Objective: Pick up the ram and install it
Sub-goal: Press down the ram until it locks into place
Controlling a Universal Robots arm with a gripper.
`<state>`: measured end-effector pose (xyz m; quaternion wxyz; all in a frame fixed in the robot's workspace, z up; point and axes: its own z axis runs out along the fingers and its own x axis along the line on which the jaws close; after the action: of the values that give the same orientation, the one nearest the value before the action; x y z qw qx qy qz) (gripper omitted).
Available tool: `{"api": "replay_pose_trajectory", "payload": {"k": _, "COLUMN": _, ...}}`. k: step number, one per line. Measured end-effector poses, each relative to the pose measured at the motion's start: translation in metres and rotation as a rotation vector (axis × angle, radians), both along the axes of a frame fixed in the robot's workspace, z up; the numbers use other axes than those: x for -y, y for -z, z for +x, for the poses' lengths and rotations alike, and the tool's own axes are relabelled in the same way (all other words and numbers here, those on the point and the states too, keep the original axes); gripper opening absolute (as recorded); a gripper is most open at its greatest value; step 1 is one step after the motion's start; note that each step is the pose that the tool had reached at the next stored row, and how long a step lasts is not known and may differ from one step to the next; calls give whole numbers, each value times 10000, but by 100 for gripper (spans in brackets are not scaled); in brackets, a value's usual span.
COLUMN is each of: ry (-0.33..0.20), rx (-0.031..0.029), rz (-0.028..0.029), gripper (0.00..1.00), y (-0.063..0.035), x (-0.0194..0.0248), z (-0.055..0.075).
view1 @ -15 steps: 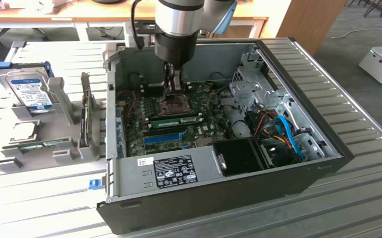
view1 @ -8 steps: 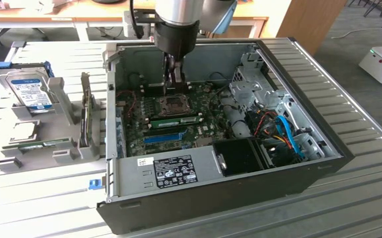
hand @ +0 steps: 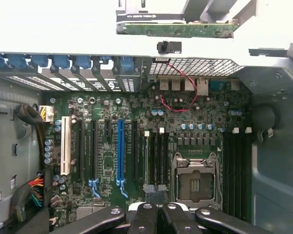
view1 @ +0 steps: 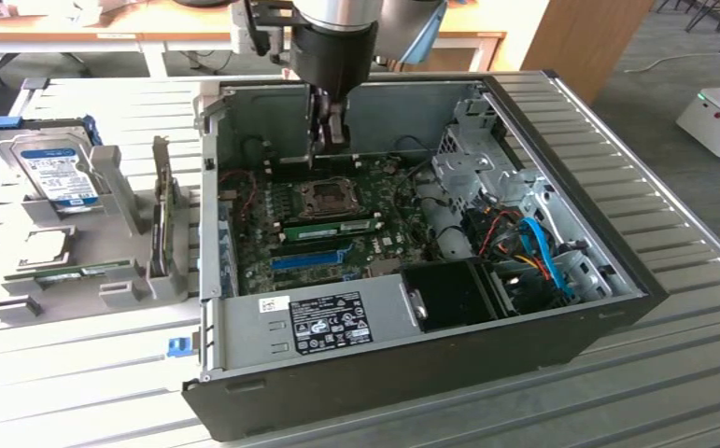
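Now my black fingers [view1: 331, 142] are pressed together with nothing visibly between them, above the motherboard's far part. The long green circuit-board ram [view1: 334, 227] sits on edge just near of the square metal processor socket [view1: 331, 195], long axis running from the exterior view's left to its right.

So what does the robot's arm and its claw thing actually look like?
The arm is a thick round column, silver-grey at the top and black lower down. It narrows to a slim dark gripper with two long, narrow black fingers. In the wrist view the fingers are matt black, with round bolt heads on black linkage bars.
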<state>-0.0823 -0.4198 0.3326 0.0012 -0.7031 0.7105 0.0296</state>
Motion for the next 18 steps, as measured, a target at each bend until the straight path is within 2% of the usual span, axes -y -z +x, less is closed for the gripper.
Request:
{"api": "replay_pose_trajectory", "payload": {"k": 10, "ry": -3, "rx": -1, "rz": -1, "gripper": 11, "y": -25, "x": 1, "z": 10}}
{"api": "replay_pose_trajectory", "payload": {"k": 18, "ry": 0, "rx": -11, "rz": 0, "gripper": 11, "y": -24, "x": 10, "z": 142}}
